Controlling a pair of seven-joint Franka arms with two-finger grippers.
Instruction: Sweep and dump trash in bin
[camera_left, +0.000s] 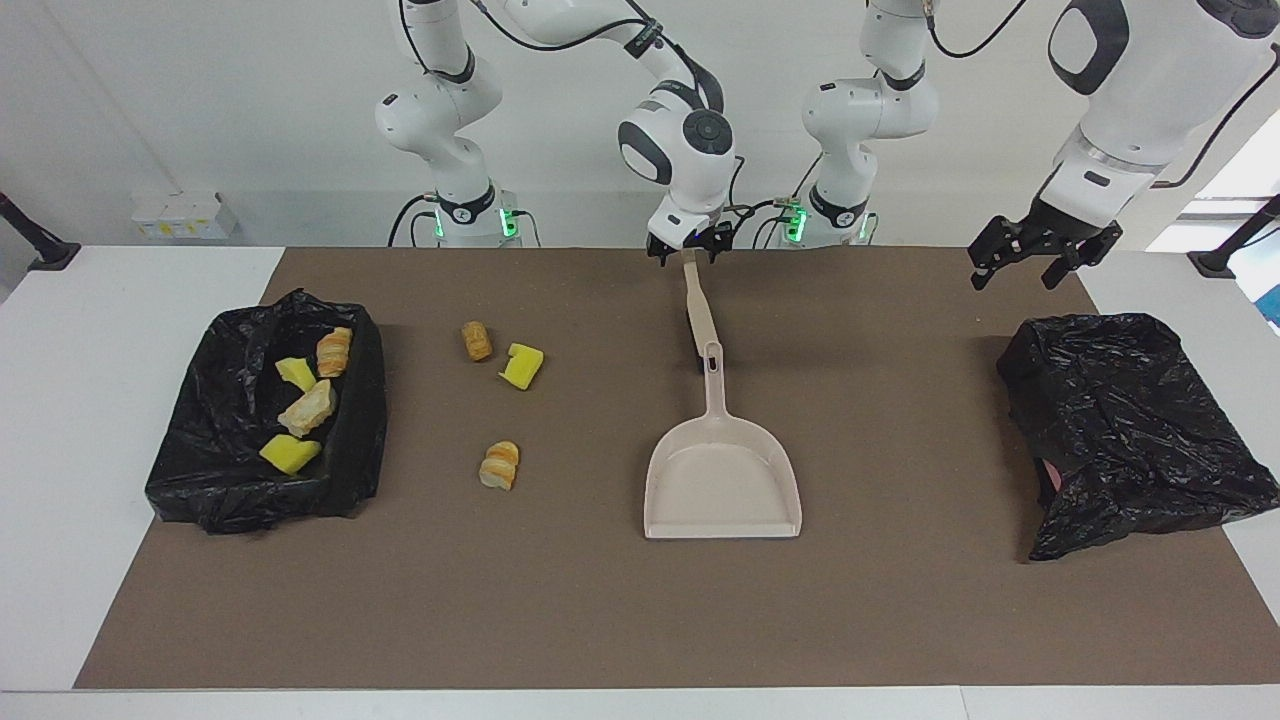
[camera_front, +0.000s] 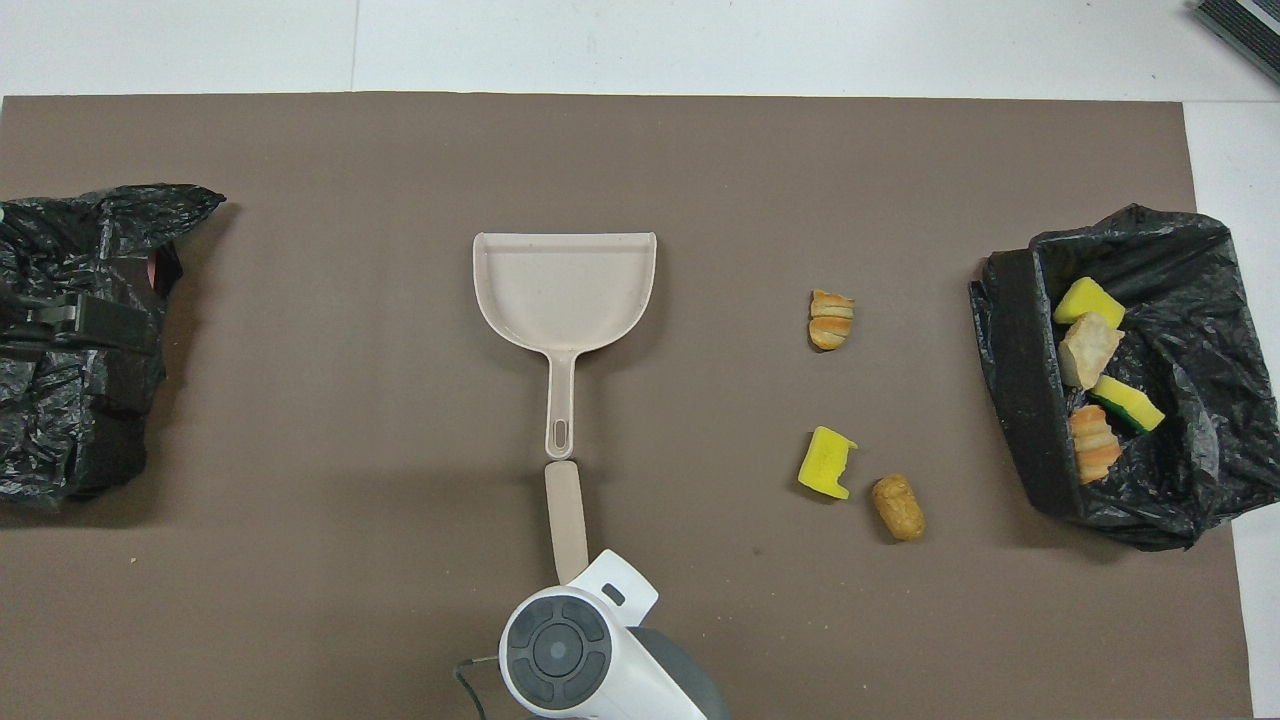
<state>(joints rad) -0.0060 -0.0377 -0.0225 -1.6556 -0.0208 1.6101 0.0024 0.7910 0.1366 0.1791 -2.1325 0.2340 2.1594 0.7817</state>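
Observation:
Three trash scraps lie on the brown mat: a golden-brown lump (camera_left: 477, 341) (camera_front: 898, 507), a yellow sponge chunk (camera_left: 522, 366) (camera_front: 826, 463) and a bread-like lump (camera_left: 499, 465) (camera_front: 831, 319). Several more scraps lie in the black-lined bin (camera_left: 362, 420) (camera_front: 1015, 400) at the right arm's end. The beige dustpan (camera_left: 722, 480) (camera_front: 565, 290) lies mid-table, its handle toward the robots. My right gripper (camera_left: 688, 248) is closing on the top of the beige brush (camera_left: 697, 305) (camera_front: 566, 515), which slants down to the dustpan's handle. My left gripper (camera_left: 1015, 275) is open and empty, up over the crumpled black bag.
A crumpled black bag (camera_left: 1130, 420) (camera_front: 80, 340) sits at the left arm's end of the table, under and beside the left gripper. The brown mat (camera_left: 900, 600) covers most of the white table.

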